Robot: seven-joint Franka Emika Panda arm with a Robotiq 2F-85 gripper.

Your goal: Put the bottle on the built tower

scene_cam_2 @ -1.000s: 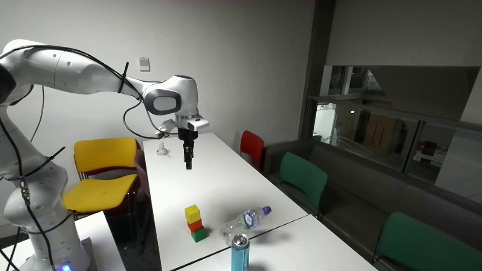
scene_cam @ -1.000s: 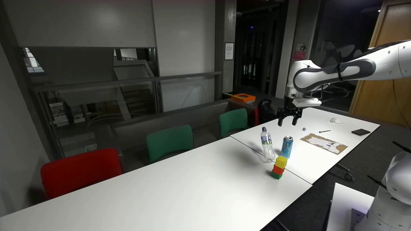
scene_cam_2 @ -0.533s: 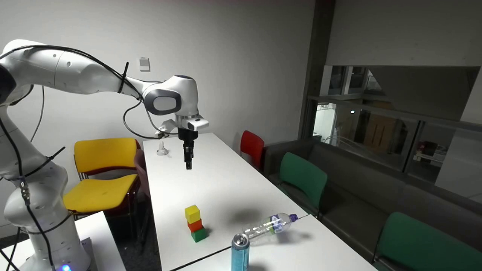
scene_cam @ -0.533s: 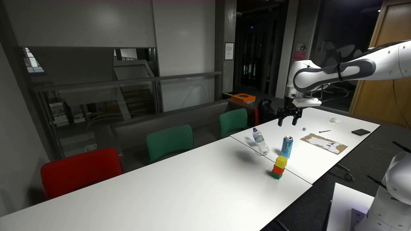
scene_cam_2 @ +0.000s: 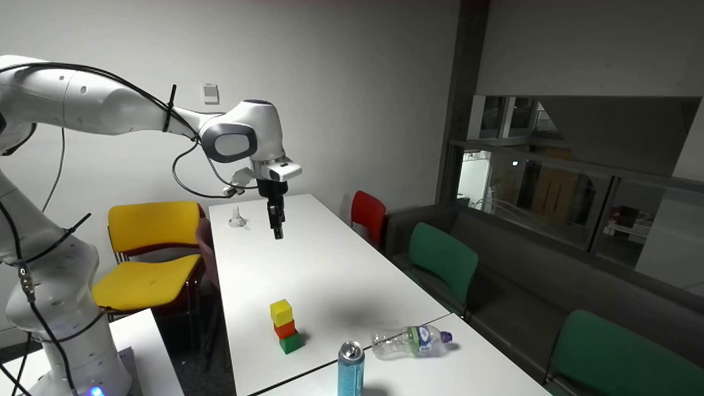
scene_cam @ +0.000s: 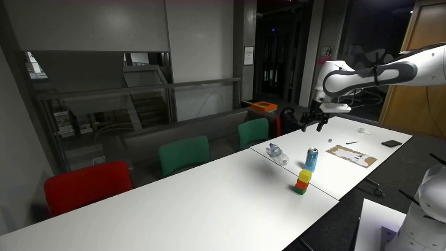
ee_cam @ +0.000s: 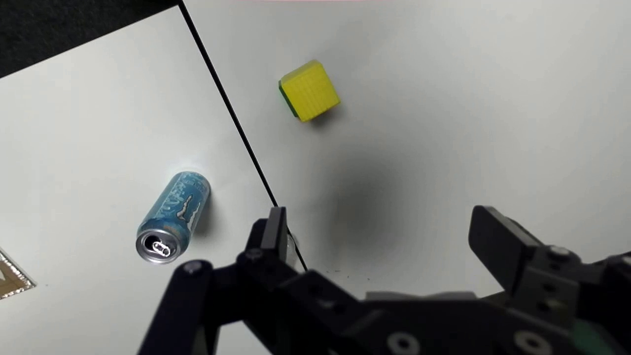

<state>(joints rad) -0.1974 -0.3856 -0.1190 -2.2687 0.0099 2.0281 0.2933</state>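
- Far left in an exterior view, a red chair [scene_cam: 89,184] stands beside the long white surface [scene_cam: 181,212].
- Next comes a green chair [scene_cam: 184,155], then another green chair [scene_cam: 253,132] on the same side.
- Then comes the bottle [scene_cam: 280,156]. It is clear, and it is on its side, or very nearly, on the surface, close to a dark line [ee_cam: 236,121] that crosses the surface. Its purple cap [scene_cam_2: 446,336] points away from the tower [scene_cam: 302,183].
- The tower stands up, near the bottle but apart from it. It is yellow on top, red-orange in the middle and green at the bottom.
- A blue can [scene_cam: 311,159] stands up too, near the tower, on the other side of the line. The wrist view shows its hole open.
- The hand [scene_cam: 311,129] hangs well above the surface in both exterior views. It is spread wide.
- Past it, a flat brown and white sheet [scene_cam: 352,156] lies on the surface, with a thin black stick [scene_cam: 352,142] near it.
- Then comes a flat dark thing [scene_cam: 391,143].
- Last, on the right, the white arm [scene_cam: 386,75] reaches in and bends down to the hand.
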